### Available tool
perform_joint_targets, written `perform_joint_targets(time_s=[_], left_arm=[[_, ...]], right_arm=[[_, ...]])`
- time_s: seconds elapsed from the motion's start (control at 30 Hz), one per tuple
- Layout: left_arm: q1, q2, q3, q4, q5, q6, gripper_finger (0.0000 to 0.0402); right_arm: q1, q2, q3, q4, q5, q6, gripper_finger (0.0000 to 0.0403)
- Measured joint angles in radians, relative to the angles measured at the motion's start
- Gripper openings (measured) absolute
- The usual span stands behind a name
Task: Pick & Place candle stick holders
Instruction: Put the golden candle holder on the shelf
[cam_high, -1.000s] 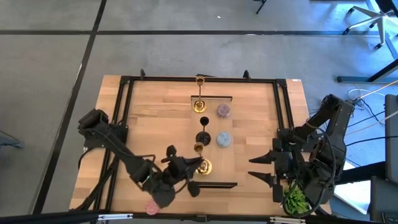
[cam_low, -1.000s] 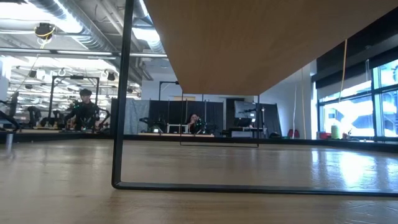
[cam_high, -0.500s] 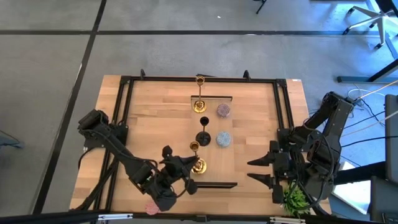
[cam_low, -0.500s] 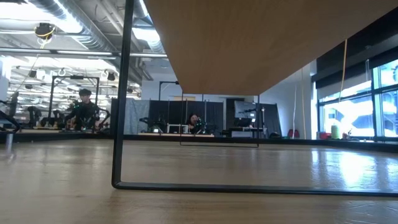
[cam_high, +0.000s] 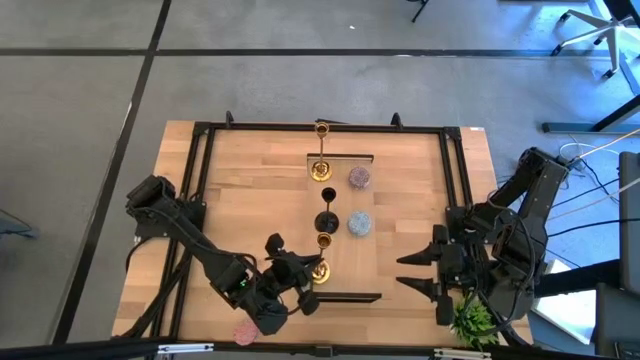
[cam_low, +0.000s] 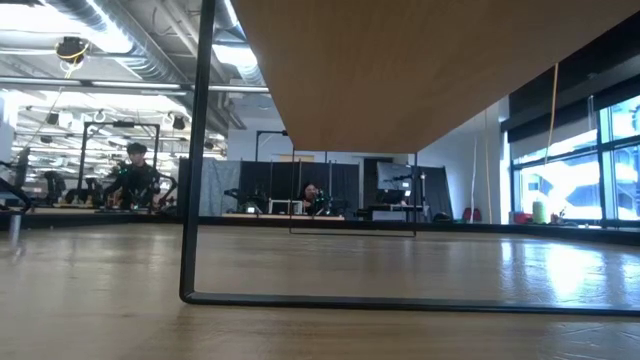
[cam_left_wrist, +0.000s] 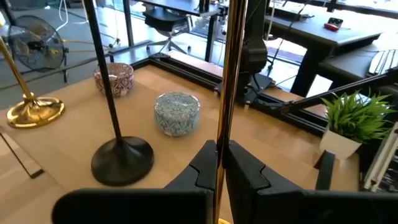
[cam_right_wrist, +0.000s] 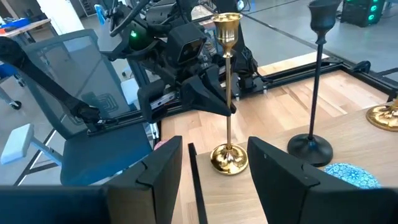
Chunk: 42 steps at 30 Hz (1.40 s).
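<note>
Since 1 s ago, left gripper (cam_high: 306, 272) w/ near gold holder (cam_high: 322, 262) has moved slightly down; fingers (cam_left_wrist: 245, 171) clamped on its stem, base on wood just beside black holder (cam_high: 327, 220). Right gripper (cam_high: 420, 272) waits at table's right edge, fingers apart.

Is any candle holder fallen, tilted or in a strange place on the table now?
None has fallen. The two gold holders and the black holder stand upright. The left pincer grips the near gold stem. One oddity: the pink holder sits apart at the table's near edge, away from the mauve holder and light-blue holder.
</note>
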<state>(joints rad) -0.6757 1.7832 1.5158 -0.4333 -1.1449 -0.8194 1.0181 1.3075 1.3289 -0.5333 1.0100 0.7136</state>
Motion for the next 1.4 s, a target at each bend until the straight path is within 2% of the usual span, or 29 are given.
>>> perform_joint_targets(time_s=[0.2,0.43,0.67,0.9,1.1,1.4], left_arm=[[0.021,-0.001,0.000,0.019,0.058,0.023,0.0008],[0.023,-0.001,0.000,0.012,0.053,0.005,0.0008],[0.023,-0.001,-0.001,0.005,0.075,-0.034,0.0038],[0.024,0.001,-0.003,-0.030,0.150,-0.058,0.0040],[0.017,0.001,-0.003,-0.031,0.159,-0.102,0.0051],[0.009,0.001,-0.003,-0.035,0.174,-0.166,0.0089]], right_arm=[[-0.009,-0.001,0.000,-0.001,0.000,-0.006,0.0186],[-0.010,-0.014,0.000,-0.002,0.003,-0.014,0.0186],[-0.010,-0.014,0.000,-0.006,0.004,-0.014,0.0186],[-0.010,-0.014,0.000,-0.009,0.011,-0.014,0.0186],[-0.010,-0.014,0.000,-0.009,0.011,-0.014,0.0186],[-0.010,-0.014,0.000,-0.009,0.011,-0.014,0.0186]])
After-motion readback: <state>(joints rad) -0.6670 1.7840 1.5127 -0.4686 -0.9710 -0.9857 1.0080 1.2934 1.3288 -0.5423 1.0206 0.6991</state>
